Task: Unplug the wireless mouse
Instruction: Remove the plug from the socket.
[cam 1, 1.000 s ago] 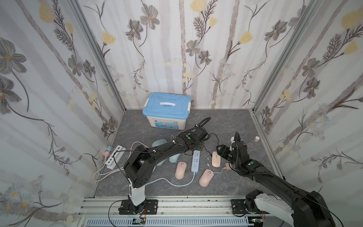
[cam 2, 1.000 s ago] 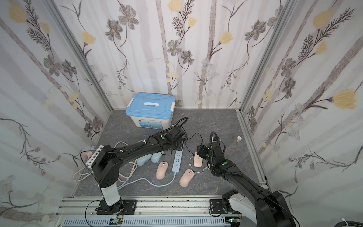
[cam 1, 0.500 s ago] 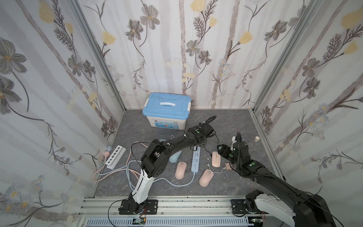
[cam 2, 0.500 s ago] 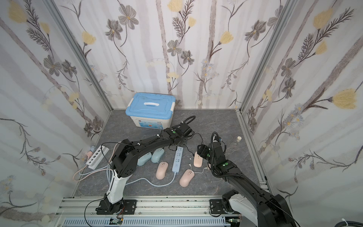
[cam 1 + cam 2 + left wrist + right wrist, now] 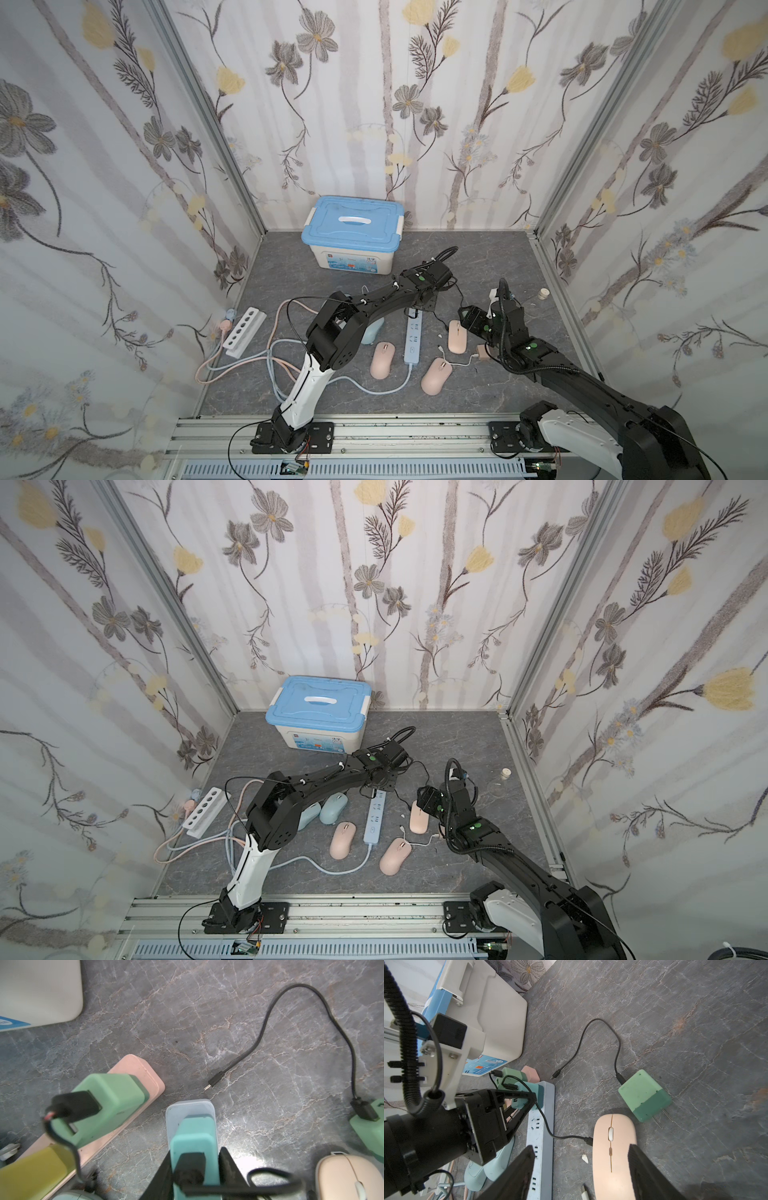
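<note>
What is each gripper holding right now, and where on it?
Left gripper pinches the teal charger by its side faces. Right gripper stands open around the pink mouse, holding nothing.

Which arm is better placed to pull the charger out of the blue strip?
Left: the left gripper clasps the charger on the strip; the right gripper hangs open around the mouse.

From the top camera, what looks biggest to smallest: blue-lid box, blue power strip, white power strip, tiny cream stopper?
1. blue-lid box
2. white power strip and blue power strip: about alike
3. tiny cream stopper
</note>
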`<state>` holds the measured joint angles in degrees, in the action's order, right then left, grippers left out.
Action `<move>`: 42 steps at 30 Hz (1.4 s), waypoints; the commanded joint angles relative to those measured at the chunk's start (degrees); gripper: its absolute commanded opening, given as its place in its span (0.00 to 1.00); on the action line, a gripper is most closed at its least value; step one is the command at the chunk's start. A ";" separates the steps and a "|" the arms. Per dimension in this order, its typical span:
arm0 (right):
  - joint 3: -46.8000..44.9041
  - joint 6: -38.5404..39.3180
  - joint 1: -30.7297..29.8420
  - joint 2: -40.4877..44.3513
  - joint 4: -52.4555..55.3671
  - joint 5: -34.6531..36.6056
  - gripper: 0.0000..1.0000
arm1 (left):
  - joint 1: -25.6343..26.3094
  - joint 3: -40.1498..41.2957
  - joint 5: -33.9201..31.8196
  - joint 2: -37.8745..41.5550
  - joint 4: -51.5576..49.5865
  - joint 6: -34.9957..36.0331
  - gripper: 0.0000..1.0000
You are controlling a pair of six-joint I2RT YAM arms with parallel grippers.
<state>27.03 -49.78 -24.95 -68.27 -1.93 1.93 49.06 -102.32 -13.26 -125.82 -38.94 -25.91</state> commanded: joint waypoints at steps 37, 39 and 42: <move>-4.35 -4.02 -9.24 -10.02 -24.79 -14.13 0.70 | -1.12 5.38 9.12 1.73 5.29 2.77 0.00; -4.40 -4.74 -9.24 -10.96 -26.02 -14.02 0.69 | -1.33 6.74 10.05 2.72 6.43 2.53 0.00; -4.13 -3.60 -8.49 -10.24 -24.42 -11.35 0.68 | -1.42 9.88 11.93 5.59 9.47 3.24 0.00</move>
<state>22.68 -52.60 -33.76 -78.76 -21.61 -10.68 47.62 -93.84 -4.12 -122.23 -31.68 -23.59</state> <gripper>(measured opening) 0.685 0.288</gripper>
